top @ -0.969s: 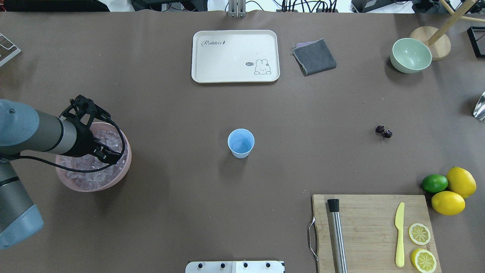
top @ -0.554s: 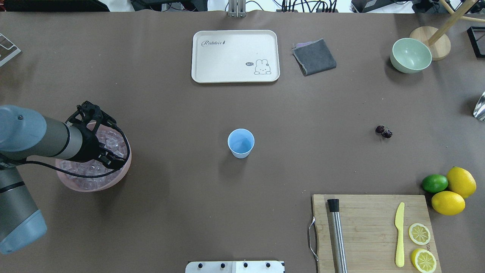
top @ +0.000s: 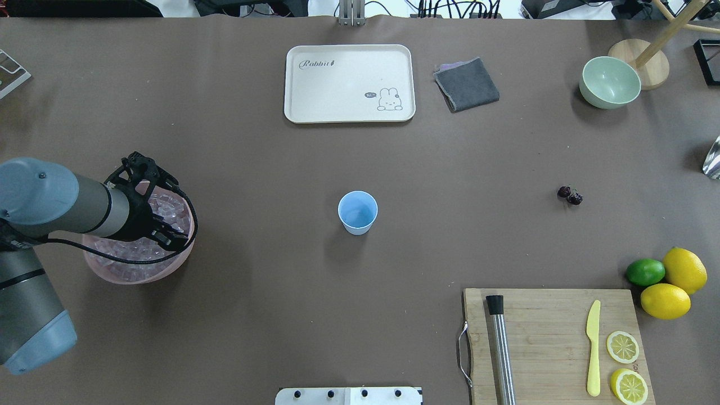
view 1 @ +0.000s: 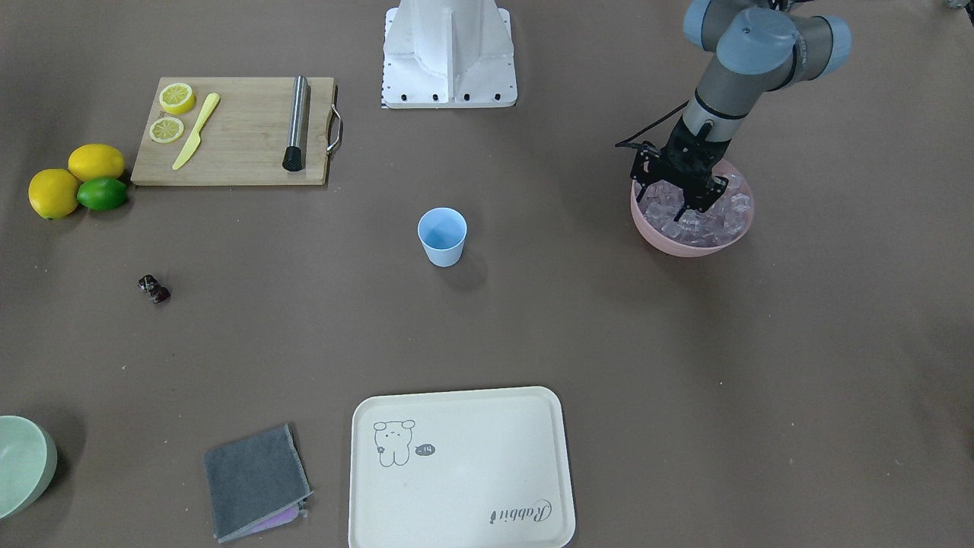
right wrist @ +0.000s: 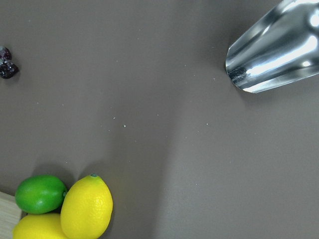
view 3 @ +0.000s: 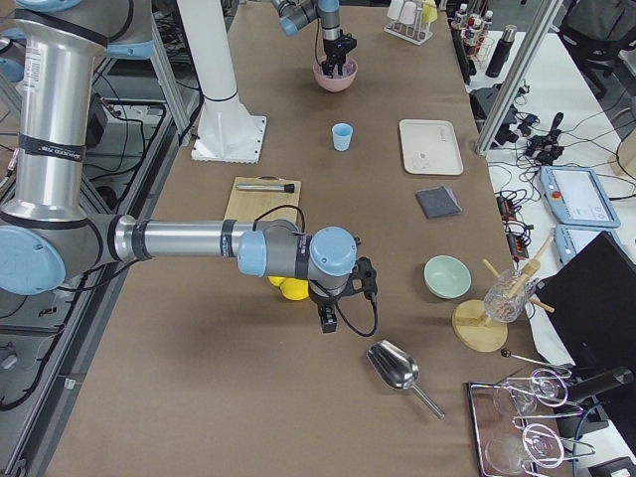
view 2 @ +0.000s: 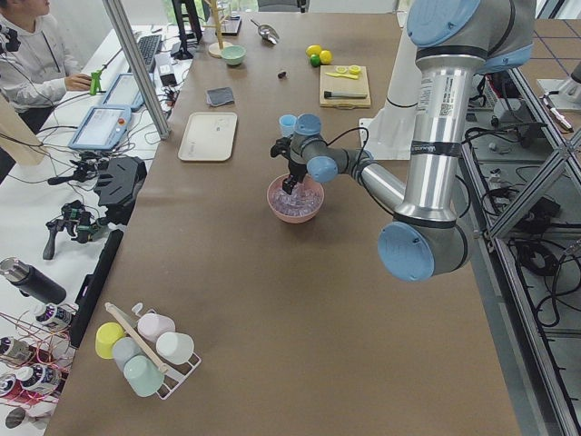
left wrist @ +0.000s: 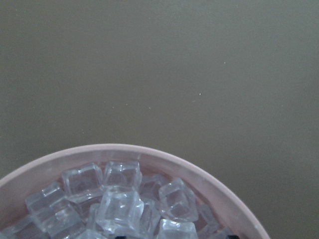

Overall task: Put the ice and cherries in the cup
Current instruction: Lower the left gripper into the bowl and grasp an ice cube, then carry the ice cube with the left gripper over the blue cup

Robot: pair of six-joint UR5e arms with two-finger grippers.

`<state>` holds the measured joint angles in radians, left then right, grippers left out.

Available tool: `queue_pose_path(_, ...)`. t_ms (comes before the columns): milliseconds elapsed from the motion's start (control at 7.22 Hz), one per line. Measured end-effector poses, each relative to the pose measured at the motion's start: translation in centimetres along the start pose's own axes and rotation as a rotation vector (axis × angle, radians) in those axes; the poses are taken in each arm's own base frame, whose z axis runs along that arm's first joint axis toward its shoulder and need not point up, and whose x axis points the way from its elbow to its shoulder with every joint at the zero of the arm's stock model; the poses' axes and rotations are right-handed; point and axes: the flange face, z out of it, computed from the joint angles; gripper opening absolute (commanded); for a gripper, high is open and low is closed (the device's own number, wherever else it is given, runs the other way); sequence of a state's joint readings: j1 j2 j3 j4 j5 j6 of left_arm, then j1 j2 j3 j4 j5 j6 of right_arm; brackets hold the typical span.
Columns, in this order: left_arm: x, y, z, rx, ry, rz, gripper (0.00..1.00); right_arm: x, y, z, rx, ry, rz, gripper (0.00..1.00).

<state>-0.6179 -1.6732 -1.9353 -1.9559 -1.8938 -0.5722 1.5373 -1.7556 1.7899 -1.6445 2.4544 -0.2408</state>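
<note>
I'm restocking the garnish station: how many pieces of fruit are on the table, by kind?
Whole yellow lemons: 2
Round green lime: 1
Cut yellow lemon slices: 2
Glossy dark red cherries: 2
Total: 7

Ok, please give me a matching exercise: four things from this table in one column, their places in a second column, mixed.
1 ice
2 cherries
3 yellow knife
4 cup

A on the cutting board
B lying on the table, on the robot's right side
C in the pink bowl
D upright at the middle, empty

Pairs: 1-C, 2-B, 3-A, 4-D
</note>
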Motion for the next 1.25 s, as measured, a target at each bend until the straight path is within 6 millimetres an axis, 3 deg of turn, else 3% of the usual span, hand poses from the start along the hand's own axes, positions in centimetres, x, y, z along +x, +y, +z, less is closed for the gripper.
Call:
queue_pose_path(415,0.2,-0.5,-0.5,0.012,0.007,0.0,0.0,-0.1,0.3,-0.1,0.001,0.0,0.001,1.0)
queue_pose_path(831,0.3,-1.1,-3.0,0.033,0.012,-0.007,0.0,-0.3,0.6,-0.2,0.003,-0.001,0.001,1.0)
queue_pose_path(1108,-0.3,-2.6,-7.0,0.057,0.064,-0.036,0.0,-0.5,0.5,-0.3,0.006,-0.003,-0.002,1.0)
queue_pose_path(1246,0.5,-5.1,-9.1,0.068,0.097,-0.062,0.0,-0.7,0.3,-0.5,0.01,-0.002,-0.006,1.0)
